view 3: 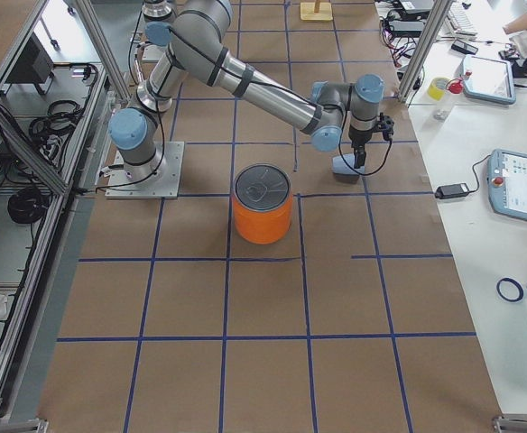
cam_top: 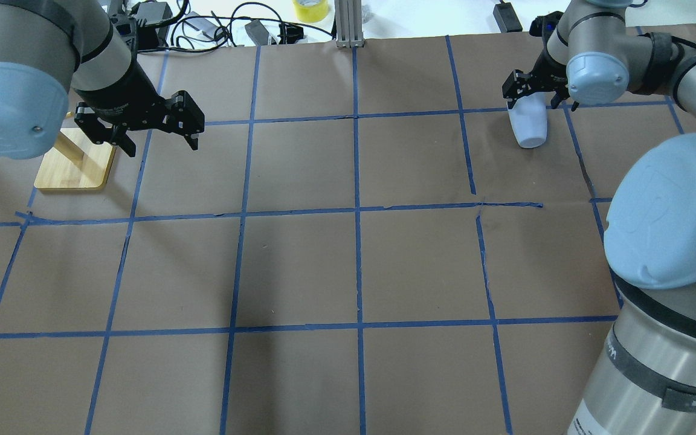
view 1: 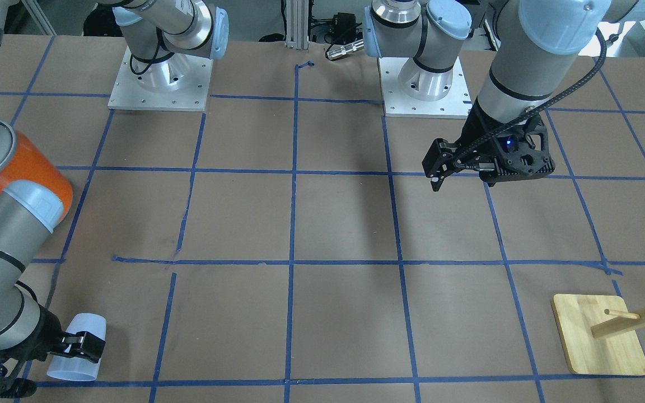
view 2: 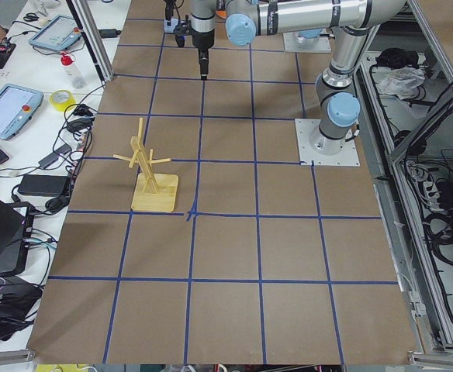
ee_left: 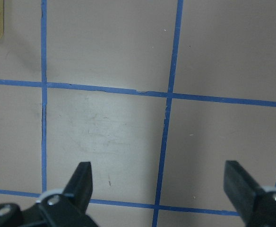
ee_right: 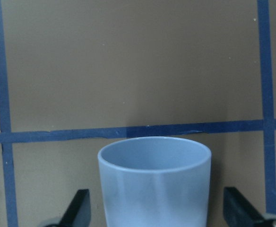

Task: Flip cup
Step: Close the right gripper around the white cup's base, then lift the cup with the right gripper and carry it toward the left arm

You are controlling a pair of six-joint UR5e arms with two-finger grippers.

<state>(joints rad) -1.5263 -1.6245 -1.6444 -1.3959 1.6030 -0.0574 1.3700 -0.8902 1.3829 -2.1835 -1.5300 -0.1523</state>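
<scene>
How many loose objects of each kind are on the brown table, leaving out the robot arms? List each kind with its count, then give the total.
cup: 1
orange can: 1
wooden peg stand: 1
Total: 3

Left hand (cam_top: 161, 144) fingers spread wide, right hand (ee_right: 158, 208) low, fingers spread wide
</scene>
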